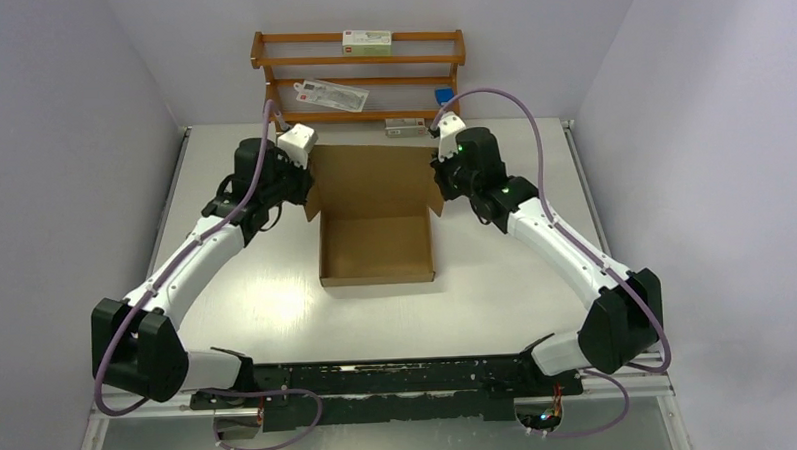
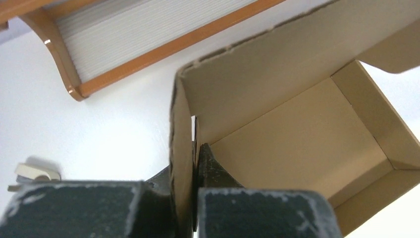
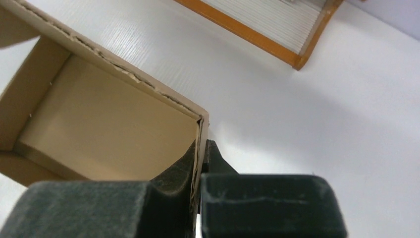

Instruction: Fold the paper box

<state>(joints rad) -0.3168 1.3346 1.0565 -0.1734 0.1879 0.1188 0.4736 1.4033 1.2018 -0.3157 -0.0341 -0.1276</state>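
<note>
L gripper (image 2: pixel 190 166), R gripper (image 3: pixel 200 151) clamping paper box (image 1: pixel 375 248)

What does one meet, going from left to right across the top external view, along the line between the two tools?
The left tool, shut on the left flap of the box's lid → the paper box → the right tool, shut on the right flap of the box's lid.

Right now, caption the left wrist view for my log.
Left gripper clamps a side flap of the paper box's lid, wooden rack beyond.
</note>
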